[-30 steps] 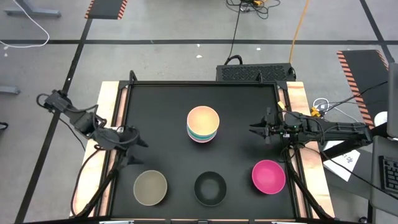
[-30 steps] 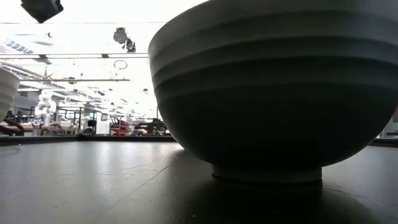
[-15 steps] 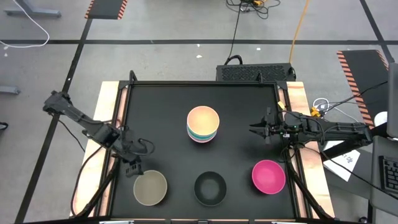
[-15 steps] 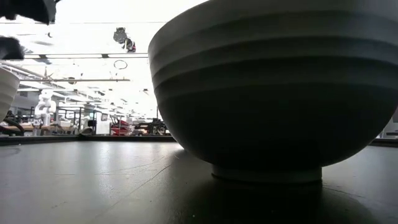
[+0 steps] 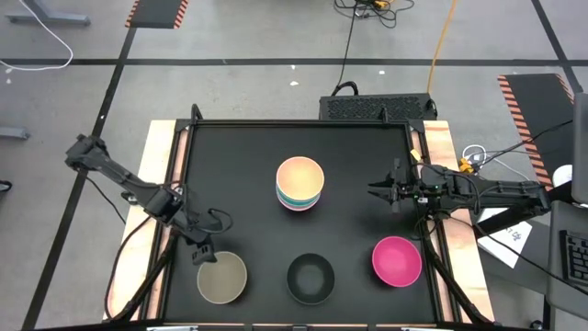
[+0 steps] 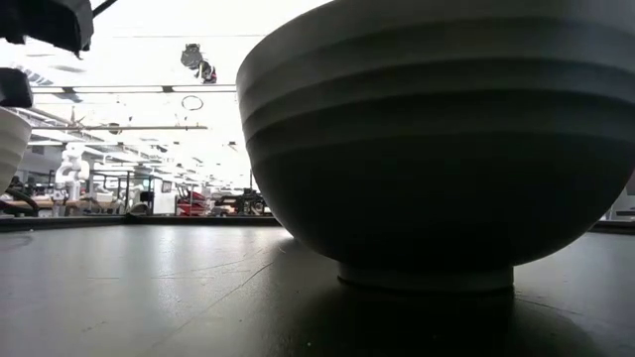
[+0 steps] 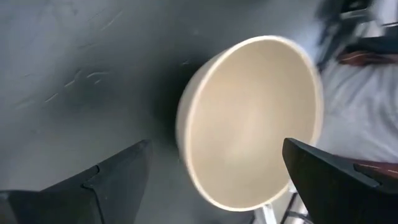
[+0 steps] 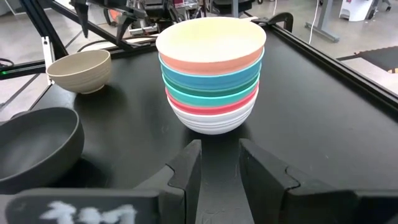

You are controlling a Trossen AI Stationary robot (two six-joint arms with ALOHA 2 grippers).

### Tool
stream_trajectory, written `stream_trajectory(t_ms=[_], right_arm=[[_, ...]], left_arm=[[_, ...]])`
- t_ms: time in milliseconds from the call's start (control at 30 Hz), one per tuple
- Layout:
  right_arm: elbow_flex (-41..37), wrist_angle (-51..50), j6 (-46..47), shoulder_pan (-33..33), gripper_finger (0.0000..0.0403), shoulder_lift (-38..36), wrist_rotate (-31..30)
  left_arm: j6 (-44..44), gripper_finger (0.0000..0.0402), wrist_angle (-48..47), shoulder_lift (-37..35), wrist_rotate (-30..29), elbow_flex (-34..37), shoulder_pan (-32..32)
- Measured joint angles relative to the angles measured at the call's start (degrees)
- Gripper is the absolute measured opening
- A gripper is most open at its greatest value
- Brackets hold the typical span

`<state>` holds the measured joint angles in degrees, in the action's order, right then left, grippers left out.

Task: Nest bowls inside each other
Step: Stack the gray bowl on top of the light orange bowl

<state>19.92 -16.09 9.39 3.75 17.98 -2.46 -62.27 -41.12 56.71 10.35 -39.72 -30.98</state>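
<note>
While the left hand (image 5: 204, 256) hangs open over the tan bowl (image 5: 222, 278) — smooth, matte, round — the right hand is empty.

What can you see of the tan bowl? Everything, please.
The tan bowl is a small round bowl, plastic-looking, plain beige inside and out, empty and upright. It stands alone on the black table at the near left corner, left of the black bowl, apart from it. The left hand hovers open at its far-left rim; contact cannot be told.
</note>
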Motion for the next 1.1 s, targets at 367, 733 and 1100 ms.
stream_trajectory(t_ms=[367,733,1100], right_arm=[[0.0,0.0,0.0,0.0,0.0100,0.0,0.0],[0.0,0.0,0.0,0.0,0.0100,0.0,0.0],[0.0,0.0,0.0,0.0,0.0100,0.0,0.0]], left_arm=[[-1.1,0.0360,-2.2,6.6,1.5,0.0,0.0],[0.0,0.0360,-2.3,11.7,1.8,0.0,0.0],[1.5,0.0310,-3.1,15.5,-0.5,0.0,0.0]])
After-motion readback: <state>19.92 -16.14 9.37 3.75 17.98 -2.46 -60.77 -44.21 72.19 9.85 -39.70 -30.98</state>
